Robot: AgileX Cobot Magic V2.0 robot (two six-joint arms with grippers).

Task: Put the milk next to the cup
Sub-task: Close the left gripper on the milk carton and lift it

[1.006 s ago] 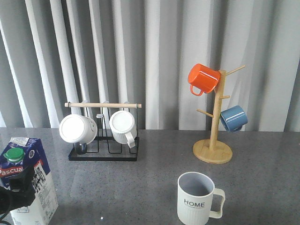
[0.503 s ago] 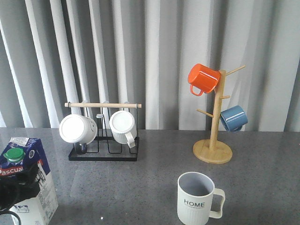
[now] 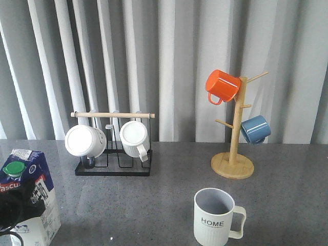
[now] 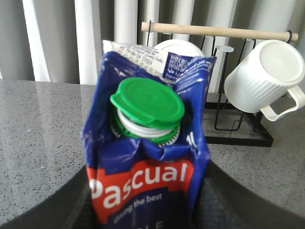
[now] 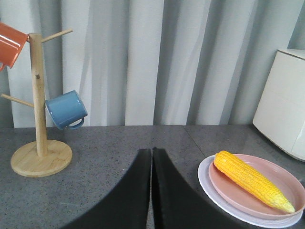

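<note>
The milk (image 3: pixel 36 197) is a blue-and-white carton with a red "Pascual" label and a green cap (image 4: pixel 147 102), at the table's near left. My left gripper (image 3: pixel 18 207) is shut on it, a black finger (image 4: pixel 57 207) against each side, as the left wrist view (image 4: pixel 145 186) shows. The cup (image 3: pixel 215 218), a pale ribbed mug marked "HOME", stands at the near middle-right, well to the right of the milk. My right gripper (image 5: pixel 151 160) is shut and empty over bare table; it is out of the front view.
A black wire rack (image 3: pixel 114 169) with two white mugs stands behind the milk. A wooden mug tree (image 3: pixel 233 164) holds an orange mug (image 3: pixel 222 86) and a blue mug (image 3: pixel 254 129). A plate (image 5: pixel 214 186) with corn (image 5: pixel 250 180) lies by the right gripper.
My left gripper has come further round the milk carton. The carton has shifted slightly to the left. The cup has not moved.
</note>
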